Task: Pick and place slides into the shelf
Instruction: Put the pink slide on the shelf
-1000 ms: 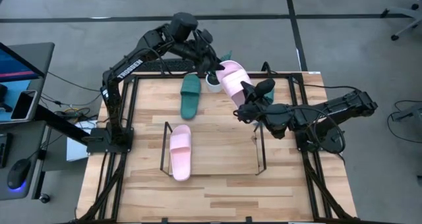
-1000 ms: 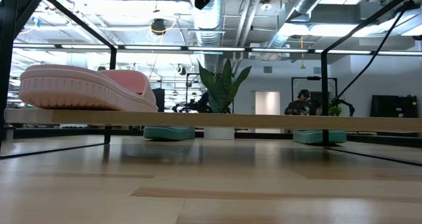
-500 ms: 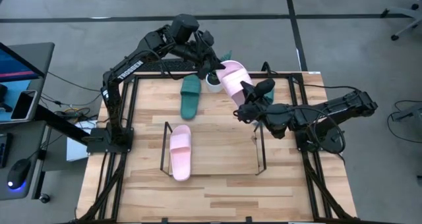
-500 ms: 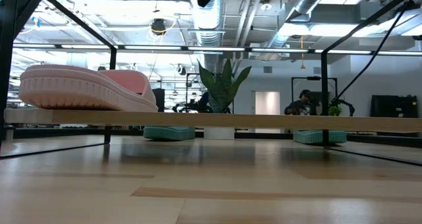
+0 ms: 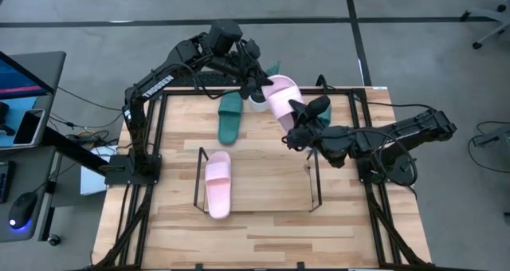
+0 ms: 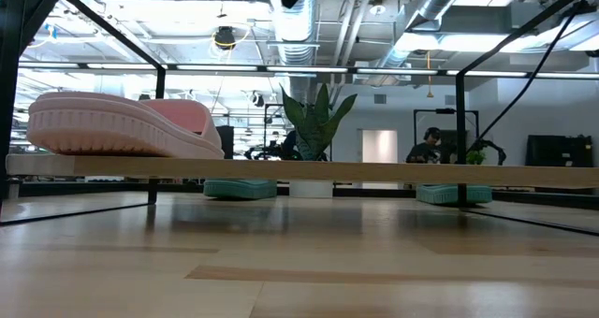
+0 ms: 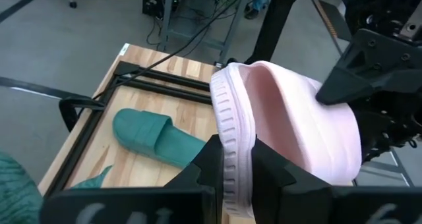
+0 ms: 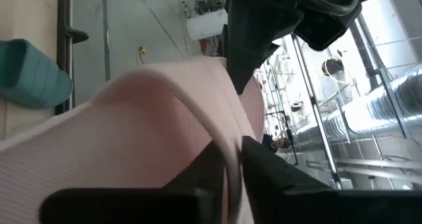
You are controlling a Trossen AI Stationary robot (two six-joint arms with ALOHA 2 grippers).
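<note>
A pale pink slide hangs over the table's far middle, held at both ends. My left gripper is shut on its far end and my right gripper on its near part. A second pink slide lies sole-down on the left part of the black wire shelf. One dark green slide lies flat on the table to the left of the potted plant. Another green slide shows partly beneath my right arm. My left gripper pinches the ribbed sole rim of the pink slide between its two fingers, at the slide's far end, coming from the table's far left. The slide is lifted clear of the table. My right gripper has the edge of the wide strap between its two fingers, coming level from the table's right. The slide stays clear of the table and slants between both grippers.
The potted plant stands right under the held slide's far end. A black metal frame edges the table. The shelf's middle and right part hold nothing. A monitor and desk stand off the table's left.
My left gripper has gone a little toward the near right, onto the pink slide's far end, and has taken hold of it. The slide has stayed lifted. My right arm has kept its place.
</note>
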